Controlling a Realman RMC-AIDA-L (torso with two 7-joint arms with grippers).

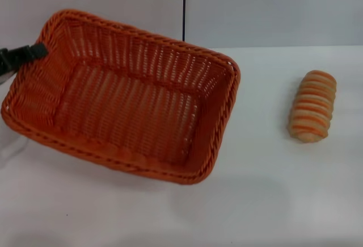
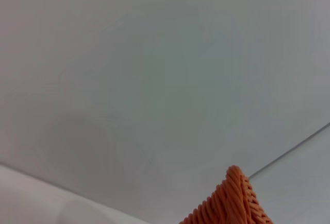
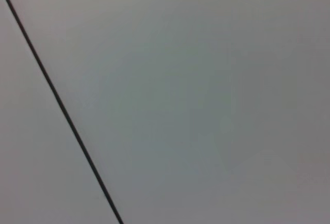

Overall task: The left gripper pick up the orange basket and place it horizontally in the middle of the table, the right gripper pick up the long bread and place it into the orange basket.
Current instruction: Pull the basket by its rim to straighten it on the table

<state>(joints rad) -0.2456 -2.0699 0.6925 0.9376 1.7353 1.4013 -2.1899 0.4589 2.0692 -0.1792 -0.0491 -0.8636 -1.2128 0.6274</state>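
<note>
The orange basket (image 1: 122, 96) fills the left half of the head view, tilted, its long axis slanting from upper left down to the right, apparently lifted off the white table (image 1: 272, 190). My left gripper (image 1: 37, 50) reaches in from the left edge and is shut on the basket's rim at its far left corner. A corner of that braided rim (image 2: 232, 201) shows in the left wrist view. The long bread (image 1: 313, 113) lies on the table at the right, pointing away from me. My right gripper is out of view.
A light grey wall with a dark vertical seam (image 1: 184, 5) stands behind the table. The right wrist view shows only that wall and the seam (image 3: 62, 105). Bare tabletop lies between basket and bread and along the front.
</note>
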